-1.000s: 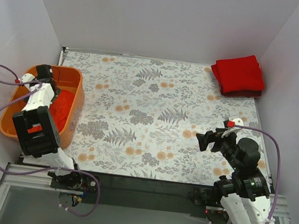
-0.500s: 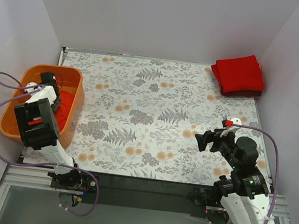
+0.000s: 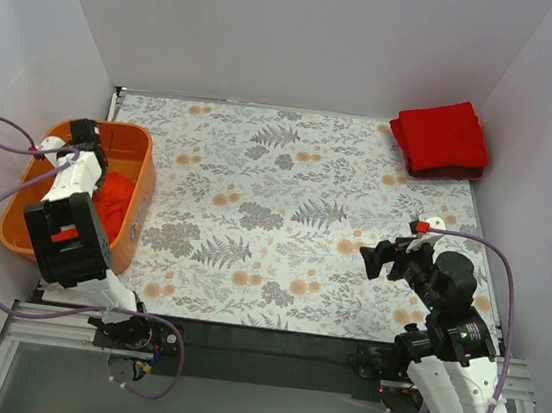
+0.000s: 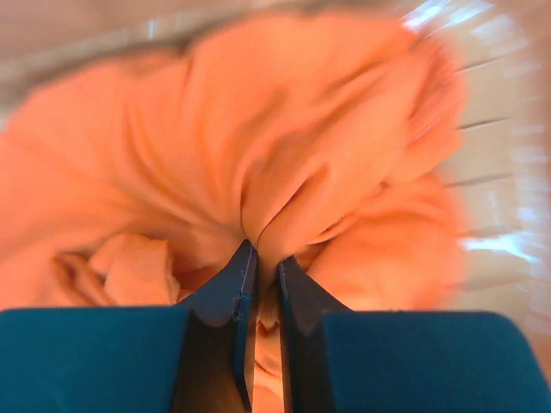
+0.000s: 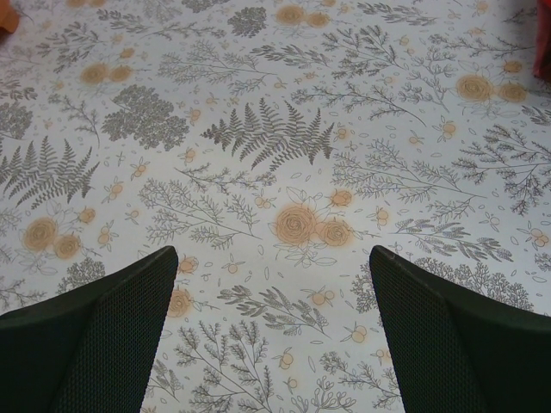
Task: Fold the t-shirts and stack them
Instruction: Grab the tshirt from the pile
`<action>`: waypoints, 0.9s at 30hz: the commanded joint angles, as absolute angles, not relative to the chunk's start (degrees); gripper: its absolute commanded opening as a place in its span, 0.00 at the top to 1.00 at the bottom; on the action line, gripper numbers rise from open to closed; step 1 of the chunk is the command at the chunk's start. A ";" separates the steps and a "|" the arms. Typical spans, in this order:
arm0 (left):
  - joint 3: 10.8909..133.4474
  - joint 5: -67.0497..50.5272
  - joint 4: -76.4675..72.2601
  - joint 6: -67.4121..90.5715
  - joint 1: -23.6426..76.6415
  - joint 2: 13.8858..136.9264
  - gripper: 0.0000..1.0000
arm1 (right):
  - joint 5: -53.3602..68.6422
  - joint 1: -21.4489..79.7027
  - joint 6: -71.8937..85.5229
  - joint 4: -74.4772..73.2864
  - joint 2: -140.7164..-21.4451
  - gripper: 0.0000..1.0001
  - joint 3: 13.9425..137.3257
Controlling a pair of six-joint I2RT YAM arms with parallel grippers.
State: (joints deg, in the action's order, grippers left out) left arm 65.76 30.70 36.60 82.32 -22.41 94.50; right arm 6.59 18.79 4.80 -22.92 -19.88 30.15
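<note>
A bright orange-red t-shirt (image 3: 114,197) lies crumpled inside the orange plastic basket (image 3: 146,165) at the table's left edge. My left gripper (image 4: 265,256) is down in that basket, shut on a pinched fold of this t-shirt (image 4: 293,163), whose cloth bunches up between the two dark fingers. A deeper red t-shirt (image 3: 441,138) sits folded at the far right corner of the table. My right gripper (image 3: 383,257) hovers open over the floral tablecloth (image 5: 284,129) at the near right, with nothing between its fingers (image 5: 112,335).
The floral cloth (image 3: 286,208) covers the table between the basket and the folded shirt. White walls close in the left, far and right sides. A purple cable (image 3: 2,138) loops off the left arm beside the basket.
The left gripper has gone from wide open to shut on a fold of the orange-red t-shirt in the basket, and its arm has shifted slightly. The right arm has stayed still.
</note>
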 commanded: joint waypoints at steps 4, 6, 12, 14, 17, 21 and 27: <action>77.32 39.46 36.56 76.48 -18.55 83.33 1.00 | 6.15 19.07 5.54 -20.48 -20.04 0.02 30.24; 80.14 41.21 36.65 75.15 -15.92 82.10 1.00 | 6.15 19.07 5.54 -20.57 -20.13 0.02 30.32; 91.13 44.74 30.69 63.91 -4.15 77.09 1.00 | 6.24 19.07 5.71 -20.48 -20.04 0.02 31.11; 96.20 41.85 28.92 61.98 -0.81 76.12 1.00 | 6.68 19.07 5.89 -20.57 -20.13 0.01 32.25; 103.93 34.65 28.83 60.91 4.98 76.20 1.00 | 6.68 19.07 6.15 -20.48 -20.39 0.02 34.53; 112.57 17.44 28.56 62.84 8.61 78.39 1.00 | 6.68 19.07 6.15 -20.48 -20.83 0.02 36.73; 119.35 -1.91 26.64 68.11 16.25 82.35 1.00 | 5.72 18.99 6.24 -21.18 -19.87 0.01 38.93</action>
